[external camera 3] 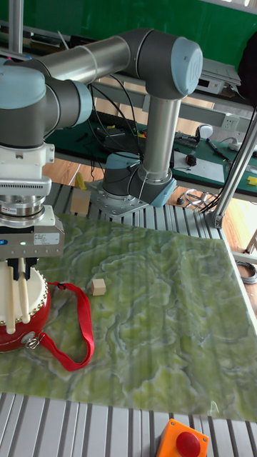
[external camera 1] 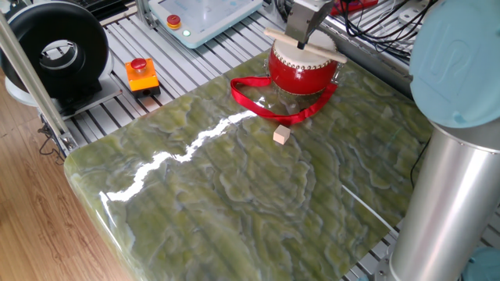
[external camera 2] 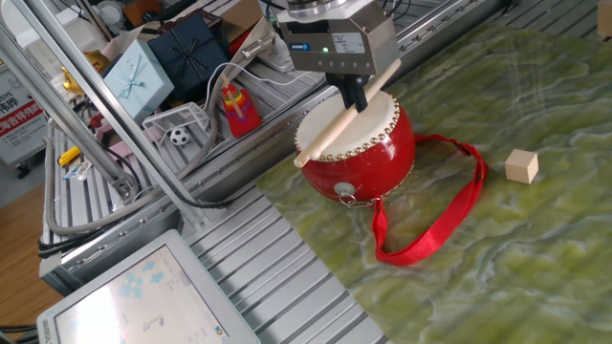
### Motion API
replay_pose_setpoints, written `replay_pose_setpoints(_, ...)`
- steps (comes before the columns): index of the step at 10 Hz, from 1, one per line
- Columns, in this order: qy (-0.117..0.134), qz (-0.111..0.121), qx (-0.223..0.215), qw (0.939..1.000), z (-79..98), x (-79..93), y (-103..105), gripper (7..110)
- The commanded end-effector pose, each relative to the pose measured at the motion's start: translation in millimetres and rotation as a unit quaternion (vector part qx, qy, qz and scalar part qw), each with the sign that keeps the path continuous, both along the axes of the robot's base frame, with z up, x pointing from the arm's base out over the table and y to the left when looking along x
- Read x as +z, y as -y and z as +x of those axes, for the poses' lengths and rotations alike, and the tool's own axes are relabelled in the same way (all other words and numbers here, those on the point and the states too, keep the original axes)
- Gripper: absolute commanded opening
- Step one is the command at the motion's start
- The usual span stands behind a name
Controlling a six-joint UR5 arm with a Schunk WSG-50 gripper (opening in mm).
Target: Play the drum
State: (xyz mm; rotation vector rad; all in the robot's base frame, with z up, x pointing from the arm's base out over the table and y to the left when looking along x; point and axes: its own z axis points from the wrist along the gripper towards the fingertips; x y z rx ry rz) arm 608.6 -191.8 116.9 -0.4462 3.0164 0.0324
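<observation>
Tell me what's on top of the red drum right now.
Two wooden drumsticks lie across the drum skin, held by the gripper. The skin beneath the sticks and fingers is hidden.

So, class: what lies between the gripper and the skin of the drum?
Two pale wooden sticks, held in the gripper and lying across the drum skin. The other fixed view shows them best; whether they touch the skin cannot be told.
</observation>
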Motion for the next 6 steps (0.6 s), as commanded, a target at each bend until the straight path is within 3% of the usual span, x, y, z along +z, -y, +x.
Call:
replay_pose_setpoints(1,0.003,0.004,0.002,1.0000,0.8,1.5,-0.6,7)
replay_pose_setpoints(4,0.004,0.001,0.000,1.0000,0.6,2.2,1.3,7)
replay_pose_setpoints(5,0.004,0.002,-0.009,0.9999,0.6,2.4,1.5,22)
replay_pose_setpoints(6,0.005,0.003,-0.012,0.9999,1.1,2.3,1.3,22)
